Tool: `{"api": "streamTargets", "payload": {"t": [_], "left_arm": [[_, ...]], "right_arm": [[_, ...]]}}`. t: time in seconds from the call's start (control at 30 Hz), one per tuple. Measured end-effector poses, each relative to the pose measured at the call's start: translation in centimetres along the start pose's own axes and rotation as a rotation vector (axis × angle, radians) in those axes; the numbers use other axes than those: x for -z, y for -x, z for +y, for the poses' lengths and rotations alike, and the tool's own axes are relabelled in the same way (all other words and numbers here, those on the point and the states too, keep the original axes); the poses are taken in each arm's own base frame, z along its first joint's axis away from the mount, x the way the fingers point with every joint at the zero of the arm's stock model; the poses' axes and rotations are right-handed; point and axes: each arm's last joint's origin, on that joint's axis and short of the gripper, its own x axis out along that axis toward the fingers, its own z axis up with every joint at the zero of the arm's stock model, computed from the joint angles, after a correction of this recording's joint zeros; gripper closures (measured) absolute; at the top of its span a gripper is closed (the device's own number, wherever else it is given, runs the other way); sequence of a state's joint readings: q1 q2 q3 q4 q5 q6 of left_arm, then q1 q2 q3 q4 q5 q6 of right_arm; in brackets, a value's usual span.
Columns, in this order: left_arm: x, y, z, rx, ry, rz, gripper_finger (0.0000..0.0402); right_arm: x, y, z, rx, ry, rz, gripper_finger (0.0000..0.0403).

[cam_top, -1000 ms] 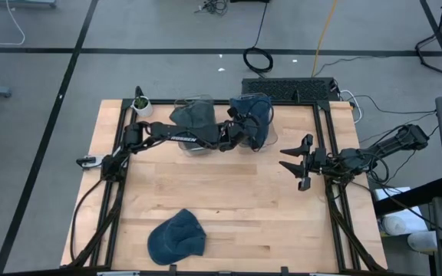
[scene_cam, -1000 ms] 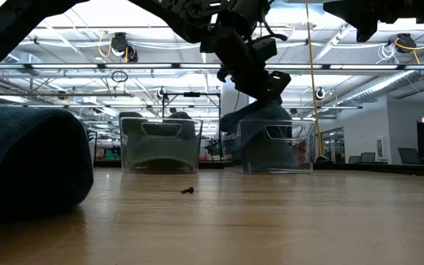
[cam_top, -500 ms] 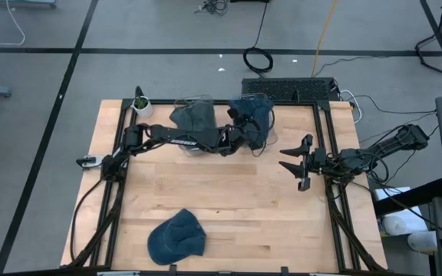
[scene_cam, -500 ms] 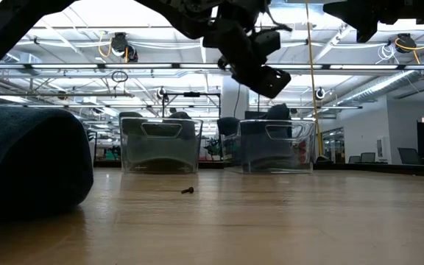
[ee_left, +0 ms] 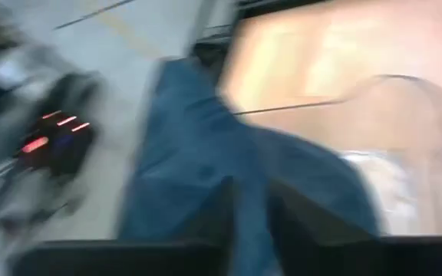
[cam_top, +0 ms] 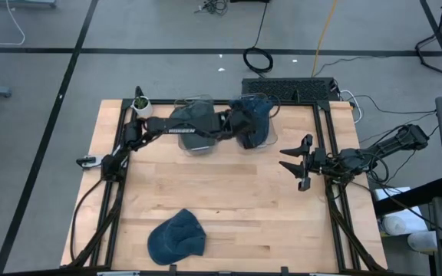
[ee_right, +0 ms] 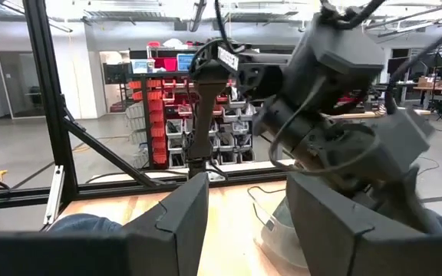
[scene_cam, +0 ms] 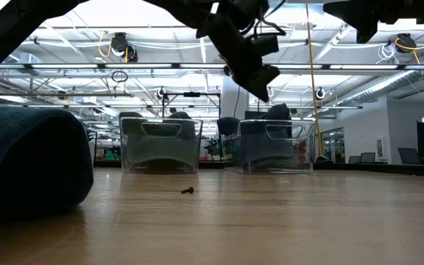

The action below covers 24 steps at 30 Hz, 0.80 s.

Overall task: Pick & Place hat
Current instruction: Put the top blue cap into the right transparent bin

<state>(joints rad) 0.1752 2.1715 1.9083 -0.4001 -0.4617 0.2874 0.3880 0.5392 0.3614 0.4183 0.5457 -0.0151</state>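
Observation:
A blue hat point(cam_top: 255, 115) lies in the right clear bin point(scene_cam: 277, 151) at the table's far side, rising above its rim point(scene_cam: 278, 112). My left gripper point(cam_top: 242, 132) hangs above that bin's near left corner point(scene_cam: 260, 76). In the blurred left wrist view its fingers point(ee_left: 253, 226) stand slightly apart, open and holding nothing, with the blue hat point(ee_left: 190, 146) beyond them. A grey hat point(cam_top: 191, 116) sits in the left clear bin point(scene_cam: 160, 143). Another blue hat point(cam_top: 176, 236) rests on the table by the near edge. My right gripper point(cam_top: 287, 159) waits open at the right edge.
A small potted plant point(cam_top: 141, 103) stands at the far left corner. A dark screw point(scene_cam: 188, 190) lies on the wood in front of the bins. The table's middle point(cam_top: 229, 192) is bare wood between the bins and the near hat.
My left gripper has let go of the blue hat, which has dropped from hanging under its fingers into the right bin. The gripper has then tipped a little.

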Motion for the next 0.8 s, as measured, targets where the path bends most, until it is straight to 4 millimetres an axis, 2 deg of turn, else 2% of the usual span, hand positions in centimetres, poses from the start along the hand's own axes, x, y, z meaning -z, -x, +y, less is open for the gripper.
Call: {"api": "streamTargets", "payload": {"t": [0.07,0.1,0.27,0.47,0.63,0.8], "left_arm": [[0.6,-0.6,0.5,0.115,-0.02,-0.01,0.0374],[1.2,-1.0,0.6,0.157,-0.015,-0.006,0.0387],[4.1,-3.2,1.5,0.189,0.01,0.058,0.0397],[7.0,-5.1,1.9,0.203,0.123,0.028,0.0398],[8.0,-5.5,1.8,0.247,0.165,0.018,0.0394],[7.7,-5.3,1.1,0.25,0.152,0.001,0.0397]], "right_arm": [[0.0,0.0,0.0,0.0,0.001,0.001,0.0239],[0.0,0.0,0.0,0.0,0.002,0.004,0.0239],[0.1,0.0,0.0,0.0,0.007,0.01,0.0239],[0.1,0.0,0.0,0.0,0.009,0.009,0.0239],[0.0,0.0,0.0,0.003,0.009,0.003,0.0239],[0.0,0.0,0.0,0.003,0.015,0.003,0.0239]]}}
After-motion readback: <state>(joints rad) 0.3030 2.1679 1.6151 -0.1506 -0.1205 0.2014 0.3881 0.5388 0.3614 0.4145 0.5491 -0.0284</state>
